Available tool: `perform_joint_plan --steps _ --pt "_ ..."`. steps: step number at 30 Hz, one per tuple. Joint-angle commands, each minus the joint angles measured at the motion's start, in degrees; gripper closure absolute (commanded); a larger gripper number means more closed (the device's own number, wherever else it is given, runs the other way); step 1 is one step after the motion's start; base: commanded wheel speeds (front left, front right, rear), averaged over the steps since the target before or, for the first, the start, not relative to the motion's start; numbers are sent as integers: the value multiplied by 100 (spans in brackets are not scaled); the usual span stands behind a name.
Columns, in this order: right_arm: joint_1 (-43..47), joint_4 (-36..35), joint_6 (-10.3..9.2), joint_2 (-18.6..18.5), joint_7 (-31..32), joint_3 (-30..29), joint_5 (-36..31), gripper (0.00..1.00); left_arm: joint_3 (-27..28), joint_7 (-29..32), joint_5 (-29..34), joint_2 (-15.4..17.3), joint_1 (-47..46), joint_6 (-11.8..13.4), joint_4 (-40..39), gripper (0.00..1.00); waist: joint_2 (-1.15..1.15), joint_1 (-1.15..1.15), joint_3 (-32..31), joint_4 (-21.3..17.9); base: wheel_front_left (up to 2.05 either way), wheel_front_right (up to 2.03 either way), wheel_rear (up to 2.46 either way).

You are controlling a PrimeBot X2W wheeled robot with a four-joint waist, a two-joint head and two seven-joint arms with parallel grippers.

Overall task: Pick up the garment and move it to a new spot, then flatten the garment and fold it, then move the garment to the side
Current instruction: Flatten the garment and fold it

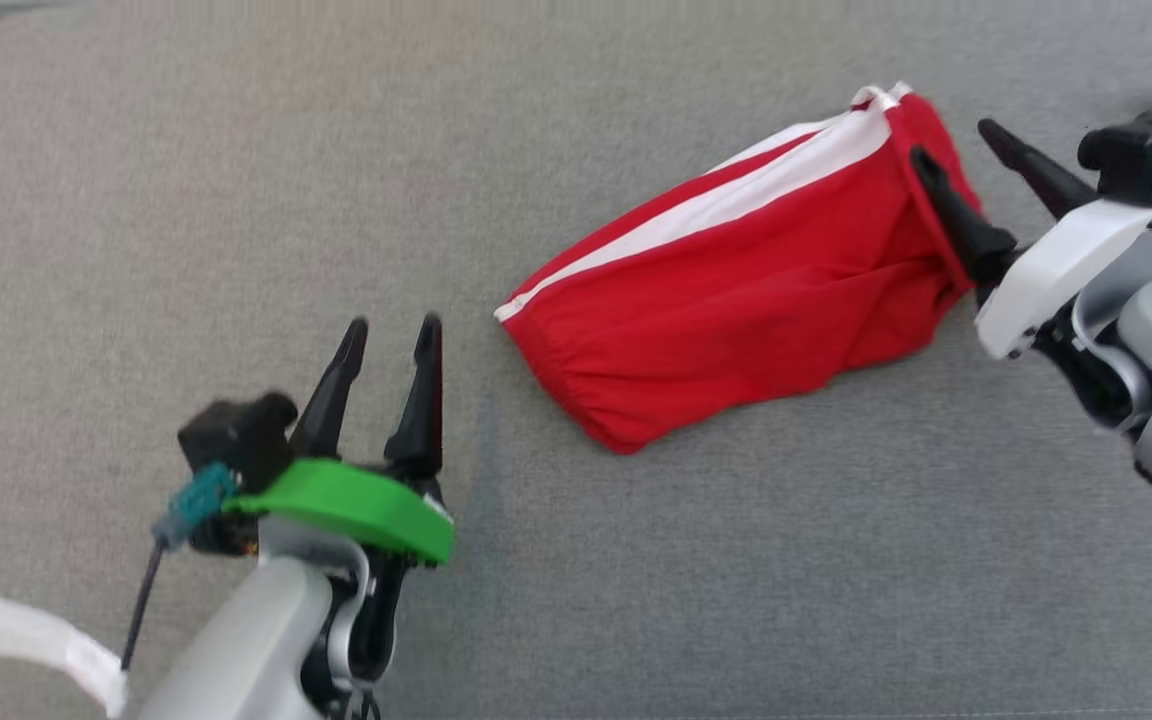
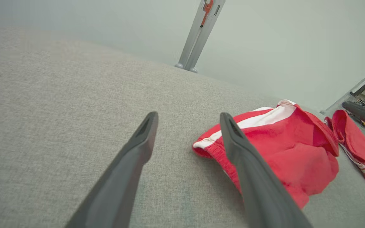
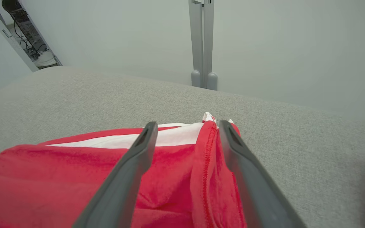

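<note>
Evidently left tool (image 1: 393, 322) and right tool (image 1: 954, 140) gape beside the garment (image 1: 736, 290).

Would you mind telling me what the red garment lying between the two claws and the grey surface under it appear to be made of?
The red garment looks like a soft, matte textile, possibly a light knit: it creases loosely, and shows a stitched hem and a gathered edge. The grey surface looks like matte woven upholstery cloth, with a fine, flecked weave.
</note>
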Motion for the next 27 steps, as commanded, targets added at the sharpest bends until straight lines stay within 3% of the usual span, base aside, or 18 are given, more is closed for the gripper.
perform_joint_plan --steps 1,7,16,27 --pt "178 -45 -8 76 -45 -236 -183 0 158 -14 309 -51 288 63 -69 0 0 0 -621 -472 0 0 0" --pt "1447 -357 -8 576 -39 -1577 -1171 0 876 -16 1480 -503 1441 43 -340 0 0 0 -1141 -628 0 0 0" --pt "3155 -824 -8 1260 -42 -2957 -2195 0 1649 -16 2932 -1035 2724 -116 -667 0 0 0 -1625 -672 0 0 0" --pt "3548 -808 -8 1566 -42 -3827 -3010 0 1889 -16 3568 -1327 3032 -373 -858 0 0 0 -1429 -320 0 0 0"
